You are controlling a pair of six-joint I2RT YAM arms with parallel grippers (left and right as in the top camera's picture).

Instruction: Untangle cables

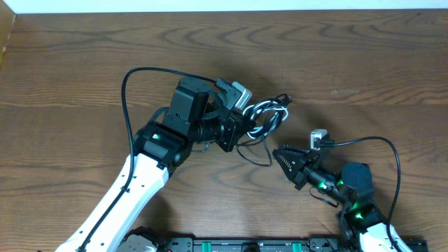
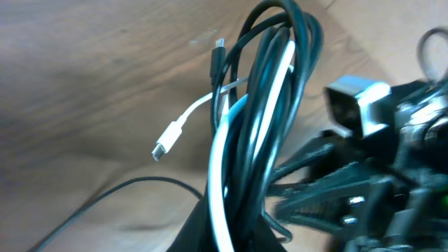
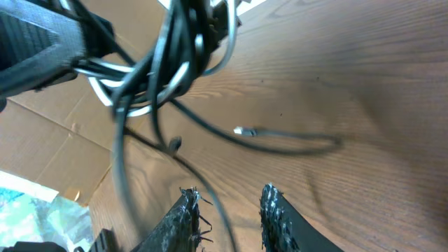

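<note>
- Overhead view: the left gripper (image 1: 243, 120) sits just right of the frame's centre, well above the wooden table (image 1: 84, 49). It is clamped on the cables (image 1: 269, 113), a bundle of black and white loops.
- Left wrist view: the bundle rises from the bottom middle to the top of the frame, black strands wrapped around a white one. A white plug (image 2: 162, 149) sticks out to the left, and a black plug (image 2: 218, 46) points up near the top.
- Lower right in the overhead view, the right gripper (image 1: 278, 156) points up-left at the bundle, just short of it.
- Right wrist view: its fingers (image 3: 183, 217) stand apart at the bottom edge. A thin black strand runs down by them; I cannot tell whether it touches.
</note>
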